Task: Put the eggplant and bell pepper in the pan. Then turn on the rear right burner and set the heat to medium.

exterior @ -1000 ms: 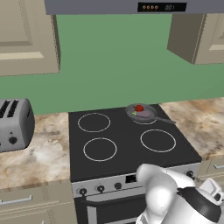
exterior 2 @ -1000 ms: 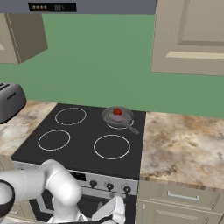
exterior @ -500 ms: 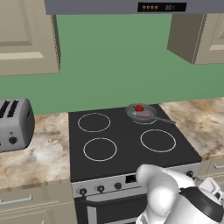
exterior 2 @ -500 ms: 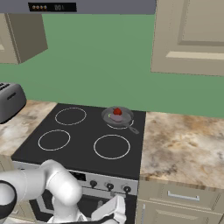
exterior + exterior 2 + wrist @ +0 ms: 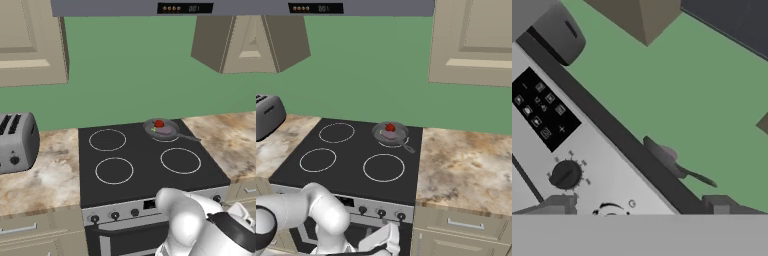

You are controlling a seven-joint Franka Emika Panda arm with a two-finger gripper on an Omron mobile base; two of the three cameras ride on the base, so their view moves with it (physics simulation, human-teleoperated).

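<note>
The grey pan (image 5: pixel 161 129) (image 5: pixel 391 133) sits on the rear right burner (image 5: pixel 166 140) (image 5: pixel 393 143) of the black stovetop, its dark handle pointing right and forward. Inside it lie the red bell pepper (image 5: pixel 159 123) (image 5: pixel 390 127) and the mauve eggplant (image 5: pixel 163 131) (image 5: pixel 389 135), touching each other. My gripper (image 5: pixel 639 207) is open with nothing between its fingers. It hovers low in front of the stove's control panel, just off a round knob (image 5: pixel 565 174) and a second knob (image 5: pixel 610 212). From the hand view the pan (image 5: pixel 662 157) shows edge-on above the stove's rim.
A row of knobs (image 5: pixel 115 215) (image 5: pixel 382 213) runs along the stove front beside a black display (image 5: pixel 543 110). A silver toaster (image 5: pixel 17 142) (image 5: pixel 266 115) stands on the left counter. Marble counter (image 5: pixel 466 165) lies right of the stove. Wall cabinets hang above.
</note>
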